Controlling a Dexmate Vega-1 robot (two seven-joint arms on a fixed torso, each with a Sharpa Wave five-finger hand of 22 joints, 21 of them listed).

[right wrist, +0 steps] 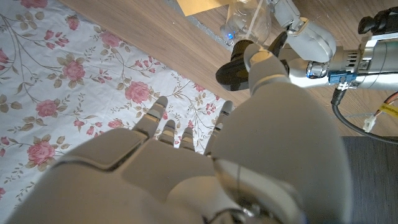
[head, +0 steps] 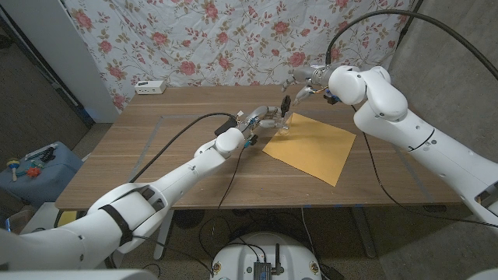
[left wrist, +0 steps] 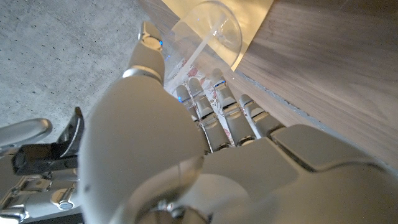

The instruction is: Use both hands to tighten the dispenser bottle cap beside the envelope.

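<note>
A clear dispenser bottle (head: 284,126) stands at the back-left edge of the yellow envelope (head: 311,148). My left hand (head: 263,119) grips the bottle's body from the left; its fingers (left wrist: 214,102) wrap the clear plastic (left wrist: 208,31). The black dispenser cap (head: 285,103) sits on top of the bottle. My right hand (head: 305,82) comes down from behind and above, and its thumb (right wrist: 254,55) is close to the black cap (right wrist: 233,71). The other right fingers (right wrist: 168,132) point away, clear of the cap.
A white power strip (head: 150,87) lies at the table's back left by the floral cloth (head: 233,39). Black cables (head: 183,128) run along my left arm over the table. A blue box (head: 35,167) sits on the floor at left.
</note>
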